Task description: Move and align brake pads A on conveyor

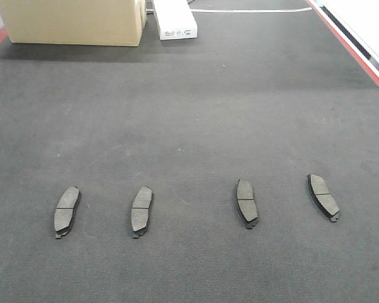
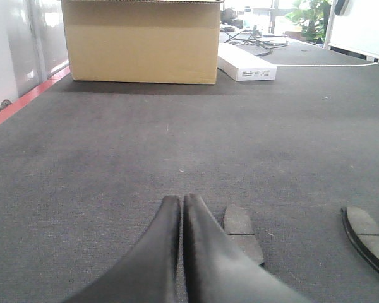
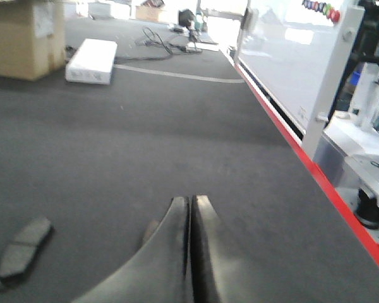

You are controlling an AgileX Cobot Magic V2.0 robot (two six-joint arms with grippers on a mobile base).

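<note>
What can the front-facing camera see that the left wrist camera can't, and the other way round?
Only the front-facing view shows all four brake pads in a rough row on the conveyor, plus the red edge on the right. No arm appears there.

Only the left wrist view shows the left end effector, its fingers pressed together, along with cables and a green plant in the background.

Both show the dark belt, the cardboard box and the white box. The wrist view catches just two pads.

Front view high above the conveyor [image 1: 189, 113], looking down, both wrist views low behind closed fingertips, facing ahead, all sharing the cardboard box [image 1: 72, 22] beyond.
</note>
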